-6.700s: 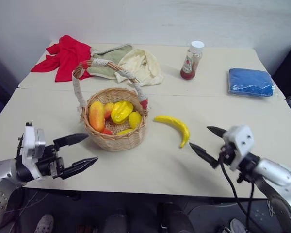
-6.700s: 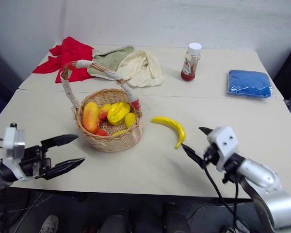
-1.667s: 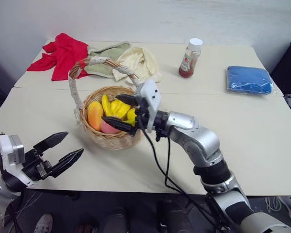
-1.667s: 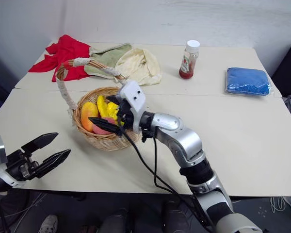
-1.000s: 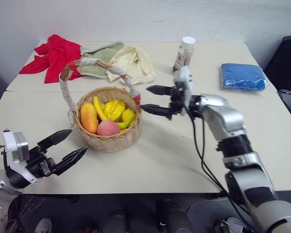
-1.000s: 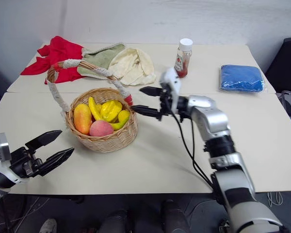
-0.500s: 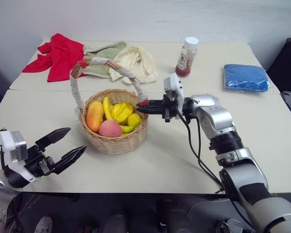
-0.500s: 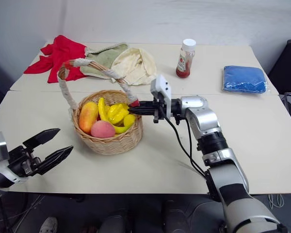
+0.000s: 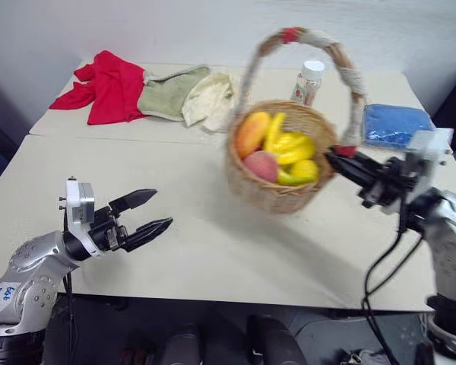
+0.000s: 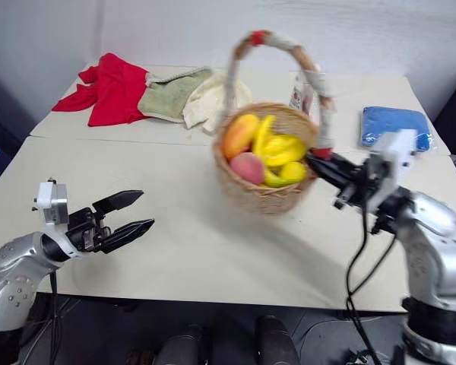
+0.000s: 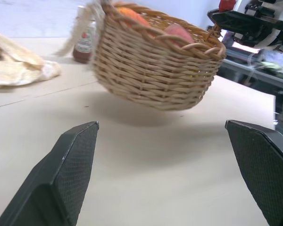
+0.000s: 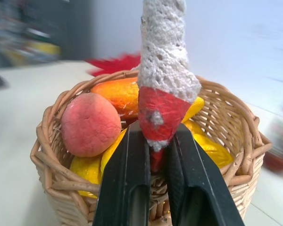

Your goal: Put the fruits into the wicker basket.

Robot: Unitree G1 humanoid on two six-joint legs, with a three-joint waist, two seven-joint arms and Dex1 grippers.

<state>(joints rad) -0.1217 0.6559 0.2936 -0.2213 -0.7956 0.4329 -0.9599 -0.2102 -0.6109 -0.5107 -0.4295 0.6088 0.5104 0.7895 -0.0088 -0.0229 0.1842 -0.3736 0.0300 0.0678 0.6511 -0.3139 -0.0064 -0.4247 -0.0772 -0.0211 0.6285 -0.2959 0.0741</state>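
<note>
The wicker basket (image 9: 276, 192) hangs tilted above the table, clear of its surface. My right gripper (image 9: 342, 161) is shut on the red end of the basket's handle (image 12: 160, 110), at the rim. Inside lie the yellow banana (image 9: 274, 134), the pink-orange peach (image 12: 90, 124) and other yellow and orange fruit. My left gripper (image 9: 161, 209) hovers open and empty over the table's front left, well short of the basket (image 11: 155, 70), pointing toward it.
Red cloth (image 9: 110, 84), green cloth (image 9: 167, 91) and cream cloth (image 9: 209, 99) lie at the table's back left. A red-sauce bottle (image 9: 308, 80) stands behind the basket. A folded blue cloth (image 9: 395, 122) lies at the back right.
My right gripper shut on the handle's red end, then lifted and swung the basket to the right. The left gripper has come forward and inward a little. The camera shifted too.
</note>
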